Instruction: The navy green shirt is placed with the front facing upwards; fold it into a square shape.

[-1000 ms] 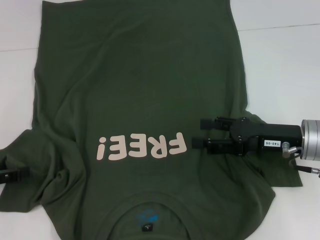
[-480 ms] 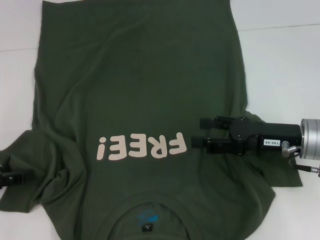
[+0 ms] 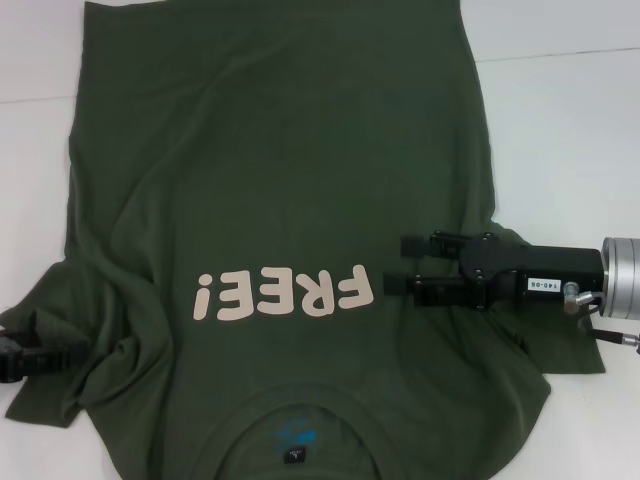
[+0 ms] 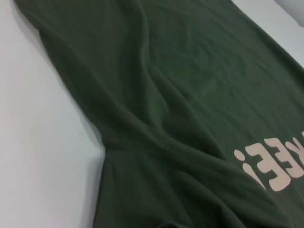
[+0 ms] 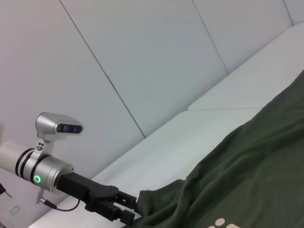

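Observation:
The navy green shirt [image 3: 280, 170] lies spread on the white table, front up, with its pale "FREE!" letters [image 3: 285, 293] upside down towards me. My right gripper [image 3: 395, 265] hovers open over the shirt beside the letters, near the right sleeve, holding nothing. My left gripper [image 3: 70, 354] is low at the left sleeve's edge. In the right wrist view this left gripper [image 5: 135, 206] stands open, its fingers at the sleeve's hem. The left wrist view shows wrinkled shirt [image 4: 180, 95], part of the letters [image 4: 275, 161] and bare table.
The white table [image 3: 560, 120] shows bare on both sides of the shirt. The collar with small blue print [image 3: 295, 435] lies at the near edge. Folds run across the left half of the cloth. A pale panelled wall [image 5: 142, 57] stands behind the table.
My left gripper has slid right, a little further in at the left sleeve. The right gripper and the rest of the shirt have stayed still.

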Motion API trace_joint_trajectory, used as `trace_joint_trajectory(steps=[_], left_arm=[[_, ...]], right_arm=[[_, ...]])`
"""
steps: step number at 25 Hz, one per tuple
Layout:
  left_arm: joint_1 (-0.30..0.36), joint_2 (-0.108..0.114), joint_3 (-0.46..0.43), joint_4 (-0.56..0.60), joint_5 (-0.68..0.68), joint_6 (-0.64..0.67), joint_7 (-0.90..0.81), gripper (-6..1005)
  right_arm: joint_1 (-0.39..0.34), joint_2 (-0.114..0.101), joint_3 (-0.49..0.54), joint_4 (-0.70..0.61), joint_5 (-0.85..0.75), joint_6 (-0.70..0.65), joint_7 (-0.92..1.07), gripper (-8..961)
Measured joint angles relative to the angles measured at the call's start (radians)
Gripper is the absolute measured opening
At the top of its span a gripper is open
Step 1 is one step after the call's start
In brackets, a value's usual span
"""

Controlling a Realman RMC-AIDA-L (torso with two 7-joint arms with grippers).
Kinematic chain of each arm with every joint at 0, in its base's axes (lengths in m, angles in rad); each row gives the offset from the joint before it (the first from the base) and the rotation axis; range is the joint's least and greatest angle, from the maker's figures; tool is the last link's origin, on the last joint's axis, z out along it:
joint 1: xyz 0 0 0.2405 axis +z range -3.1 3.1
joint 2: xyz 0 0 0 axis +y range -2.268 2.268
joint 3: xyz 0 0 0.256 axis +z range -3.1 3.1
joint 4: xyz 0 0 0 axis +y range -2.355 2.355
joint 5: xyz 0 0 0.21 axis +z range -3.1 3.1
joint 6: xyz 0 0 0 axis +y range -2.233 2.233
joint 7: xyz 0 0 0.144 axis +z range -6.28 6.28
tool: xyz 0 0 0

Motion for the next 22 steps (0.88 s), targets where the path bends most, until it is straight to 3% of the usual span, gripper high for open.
trace_joint_trajectory(steps=[22], left_arm=[[-0.005,0.002,0.002,0.000,-0.038,-0.029,0.016,794]], right_arm=[[-0.002,0.000,0.009,0.000,0.000,0.002,0.000,914]])
